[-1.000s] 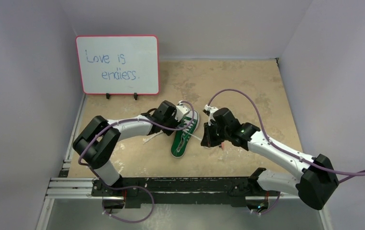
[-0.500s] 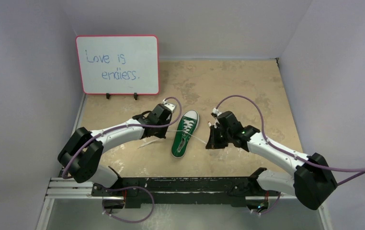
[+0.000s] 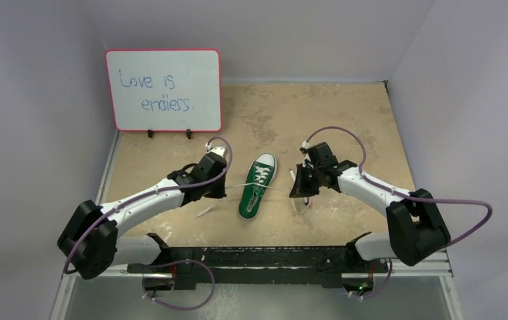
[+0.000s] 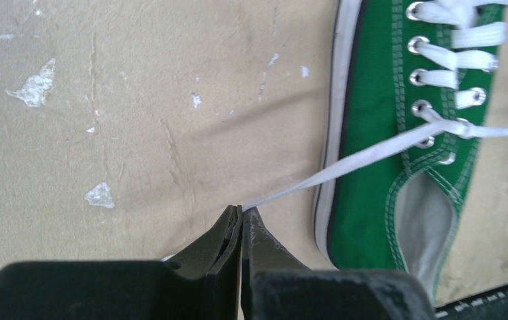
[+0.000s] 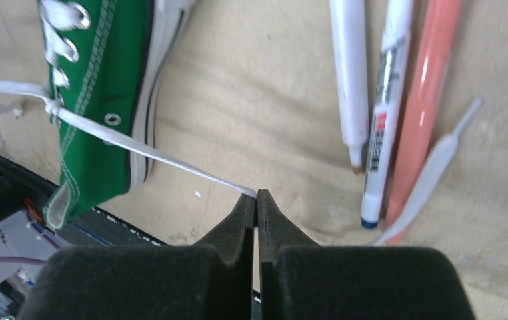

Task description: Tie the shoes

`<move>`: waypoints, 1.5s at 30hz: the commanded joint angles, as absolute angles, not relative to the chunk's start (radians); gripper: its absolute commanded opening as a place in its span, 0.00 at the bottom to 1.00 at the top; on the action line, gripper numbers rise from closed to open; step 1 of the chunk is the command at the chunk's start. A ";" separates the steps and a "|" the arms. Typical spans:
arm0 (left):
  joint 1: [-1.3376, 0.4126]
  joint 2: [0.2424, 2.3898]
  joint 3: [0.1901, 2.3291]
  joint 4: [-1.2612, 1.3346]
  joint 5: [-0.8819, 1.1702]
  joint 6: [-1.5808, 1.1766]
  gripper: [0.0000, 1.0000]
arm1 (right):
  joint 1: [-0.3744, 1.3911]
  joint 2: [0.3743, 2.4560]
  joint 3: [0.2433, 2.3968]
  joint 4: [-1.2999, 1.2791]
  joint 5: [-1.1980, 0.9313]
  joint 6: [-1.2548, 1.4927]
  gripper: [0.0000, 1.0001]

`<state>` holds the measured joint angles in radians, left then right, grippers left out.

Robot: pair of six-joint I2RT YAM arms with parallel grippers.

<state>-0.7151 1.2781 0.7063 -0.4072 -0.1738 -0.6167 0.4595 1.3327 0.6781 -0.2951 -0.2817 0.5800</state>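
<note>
The small green sneaker (image 3: 257,187) lies on the tan table, toe toward the back. It also shows in the left wrist view (image 4: 398,127) and the right wrist view (image 5: 98,87). My left gripper (image 3: 221,187) is left of the shoe, shut on a white lace end (image 4: 345,163) pulled taut. My right gripper (image 3: 295,191) is right of the shoe, shut on the other lace end (image 5: 158,157), also taut. The two ends cross in a knot (image 4: 461,127) over the eyelets. The gripper tips show in the wrist views (image 4: 241,210) (image 5: 257,195).
A whiteboard (image 3: 163,90) with "Love is endless." stands at the back left. Several pens (image 5: 385,107) and a loose lace tip (image 5: 431,167) lie right of my right gripper. A black rail (image 3: 251,257) runs along the near edge.
Both grippers have moved outward from the shoe, left one leftward, right one rightward, drawing the lace ends taut. The shoe has stayed in place.
</note>
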 commanded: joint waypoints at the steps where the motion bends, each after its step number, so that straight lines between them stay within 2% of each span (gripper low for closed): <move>1: -0.709 1.196 0.717 -0.338 -0.101 -0.562 0.00 | 0.453 1.416 0.796 -0.249 -0.334 0.470 0.00; 11: -0.708 1.179 0.757 -0.149 -0.078 -0.355 0.00 | 0.469 1.679 1.002 -0.015 -0.403 0.580 0.00; 14: -0.707 1.189 0.771 -0.111 -0.073 -0.323 0.00 | 0.478 1.740 1.067 -0.023 -0.453 0.572 0.00; 18: -0.705 1.219 0.765 -0.077 -0.097 -0.331 0.00 | 0.473 1.709 1.055 -0.100 -0.439 0.586 0.00; 26: -0.698 1.332 0.921 -0.497 -0.165 -0.396 0.00 | 0.468 1.666 1.108 -0.339 -0.329 0.424 0.00; 28: -0.697 1.345 0.948 -0.583 -0.162 -0.396 0.09 | 0.468 1.665 1.127 -0.385 -0.326 0.379 0.00; 30: -0.695 1.356 0.985 -0.652 -0.164 -0.373 0.26 | 0.467 1.659 1.138 -0.415 -0.349 0.336 0.00; 32: -0.695 1.337 1.001 -0.648 -0.158 -0.319 0.40 | 0.467 1.649 1.138 -0.433 -0.362 0.310 0.00; 34: -0.696 1.306 0.977 -0.581 -0.142 -0.216 0.48 | 0.468 1.634 1.126 -0.435 -0.392 0.304 0.00; 39: -0.695 1.313 0.894 -0.331 -0.054 0.069 0.54 | 0.468 1.595 1.099 -0.428 -0.430 0.310 0.00; 45: -0.679 1.500 0.916 -0.185 0.067 0.234 0.53 | 0.468 1.536 1.059 -0.410 -0.458 0.344 0.00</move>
<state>-0.6956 1.4010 0.9039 -0.3447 -0.0525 0.0555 0.4702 1.5890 1.0821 -0.4088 -0.4122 0.3389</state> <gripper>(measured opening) 0.537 0.007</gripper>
